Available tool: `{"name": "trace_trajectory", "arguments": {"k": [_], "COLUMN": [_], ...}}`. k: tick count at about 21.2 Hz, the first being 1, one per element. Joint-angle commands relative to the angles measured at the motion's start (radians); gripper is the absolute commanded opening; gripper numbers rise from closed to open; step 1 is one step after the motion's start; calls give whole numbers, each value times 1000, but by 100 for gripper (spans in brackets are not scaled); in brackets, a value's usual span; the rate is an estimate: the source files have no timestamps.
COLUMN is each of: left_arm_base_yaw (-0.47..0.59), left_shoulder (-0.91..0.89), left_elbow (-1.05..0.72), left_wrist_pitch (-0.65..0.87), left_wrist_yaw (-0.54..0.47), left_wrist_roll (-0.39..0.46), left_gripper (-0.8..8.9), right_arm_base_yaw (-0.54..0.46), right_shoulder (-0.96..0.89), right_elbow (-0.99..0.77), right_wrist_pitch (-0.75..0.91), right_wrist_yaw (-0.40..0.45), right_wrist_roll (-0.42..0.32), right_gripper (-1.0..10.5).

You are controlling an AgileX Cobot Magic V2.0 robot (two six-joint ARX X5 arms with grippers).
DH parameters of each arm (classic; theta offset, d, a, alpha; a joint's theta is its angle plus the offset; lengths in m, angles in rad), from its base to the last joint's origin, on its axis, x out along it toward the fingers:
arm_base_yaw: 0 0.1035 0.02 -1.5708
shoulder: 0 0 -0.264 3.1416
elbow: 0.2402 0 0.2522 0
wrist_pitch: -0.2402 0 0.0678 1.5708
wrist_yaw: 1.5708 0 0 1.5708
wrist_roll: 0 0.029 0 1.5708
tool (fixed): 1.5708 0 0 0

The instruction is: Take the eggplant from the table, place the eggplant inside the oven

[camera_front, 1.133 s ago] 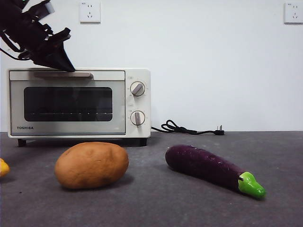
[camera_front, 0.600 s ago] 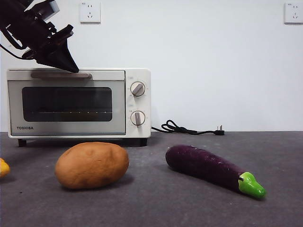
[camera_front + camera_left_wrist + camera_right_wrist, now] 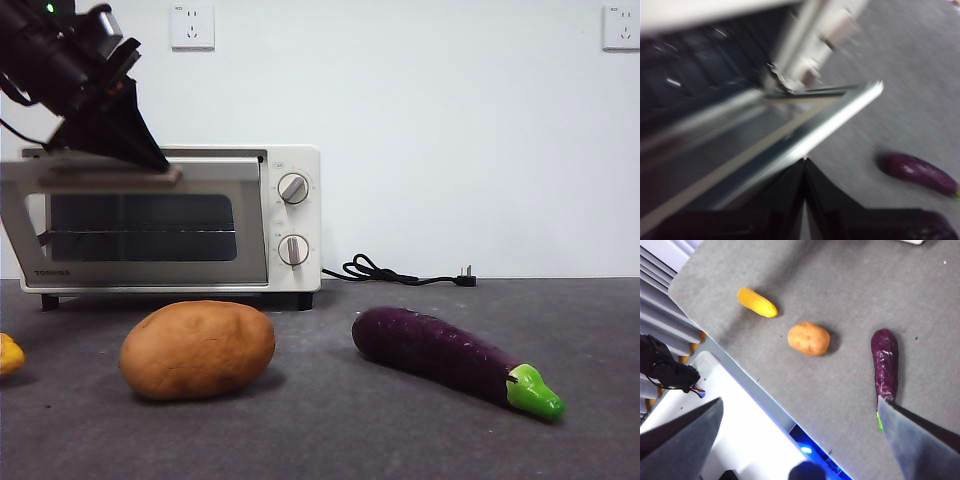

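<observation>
Grey table (image 3: 330, 440), eggplant (image 3: 440, 352) lying free — glossy, rigid, likely slippery, so grab mid-body; left gripper (image 3: 150, 160) closed, pressing on oven (image 3: 290, 215) door handle (image 3: 165, 175), right gripper (image 3: 800, 412) open, empty.

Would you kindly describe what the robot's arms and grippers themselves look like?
The left gripper is matte black, its wedge-shaped jaws tapering to a point, with thin black cables and a small green light near the wrist. The right gripper has flat, dark grey, blade-like jaws.

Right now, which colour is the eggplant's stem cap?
Bright green, on the eggplant; the front view shows it best.
</observation>
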State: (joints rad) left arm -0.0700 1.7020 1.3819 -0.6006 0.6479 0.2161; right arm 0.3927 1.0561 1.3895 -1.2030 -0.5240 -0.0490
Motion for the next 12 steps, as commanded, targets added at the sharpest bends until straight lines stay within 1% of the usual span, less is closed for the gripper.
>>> {"name": "trace_trajectory", "arguments": {"k": [1,4,7,9,10,12], "left_arm_base_yaw": [-5,-6,-6,-6,-6,-6], "left_shoulder": [12,-39,-122,-181,-211,-274], "left_elbow": [-31,-31,-31,-31,-31,-31], "left_wrist_pitch": [-10,-13,-6,-9,-12,-12], "left_wrist_yaw": [-52,-35,-34,-27,-10,-12], "left_wrist_roll": [12,5,-9,-32,-34,-40], "left_gripper": [-5,-5,-5,-5,-6,-5], "right_arm_base_yaw": [2,2,1,1,1,1], "right_shoulder": [2,2,2,2,2,2], "right_elbow": [1,1,1,1,1,1], "right_wrist_pitch": [6,10,26,28,28,28], "right_wrist_yaw": [1,2,4,4,4,5], "right_wrist_roll": [3,2,0,0,0,0], "right_gripper": [564,564,564,564,564,564]}}
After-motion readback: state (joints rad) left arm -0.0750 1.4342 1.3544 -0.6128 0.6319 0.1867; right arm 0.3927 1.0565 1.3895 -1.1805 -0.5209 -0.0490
